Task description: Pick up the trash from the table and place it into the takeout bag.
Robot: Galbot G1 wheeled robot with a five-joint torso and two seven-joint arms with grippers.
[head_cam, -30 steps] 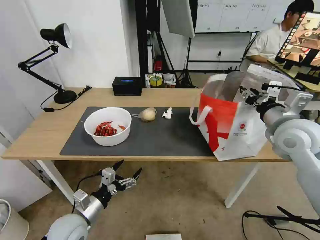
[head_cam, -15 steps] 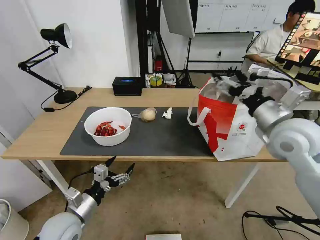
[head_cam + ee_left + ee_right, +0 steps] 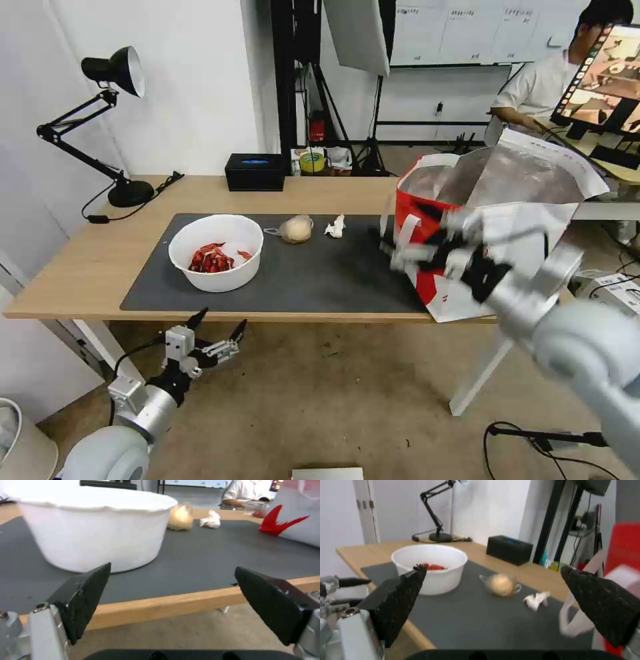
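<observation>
On the table (image 3: 80,280), a dark grey mat (image 3: 320,273) carries the trash: a white bowl (image 3: 215,252) with red scraps, a beige wrapped lump (image 3: 295,229) and a crumpled white tissue (image 3: 335,226). The red-and-white takeout bag (image 3: 427,200) stands open at the mat's right end, its foil lining showing. My right gripper (image 3: 412,243) hangs open and empty in front of the bag, well above the mat; its wrist view faces the bowl (image 3: 430,565), lump (image 3: 501,585) and tissue (image 3: 536,599). My left gripper (image 3: 220,321) is open below the table's front edge, facing the bowl (image 3: 93,527).
A black tissue box (image 3: 254,171) and a desk lamp (image 3: 107,120) stand at the table's back left. The bag's white strap (image 3: 583,620) dangles near the right gripper. A bin (image 3: 20,440) sits on the floor at the left, cables (image 3: 553,437) at the right.
My right arm swung down from above the bag's mouth to in front of it, toward the mat. My left arm moved slightly higher and to the left under the table edge.
</observation>
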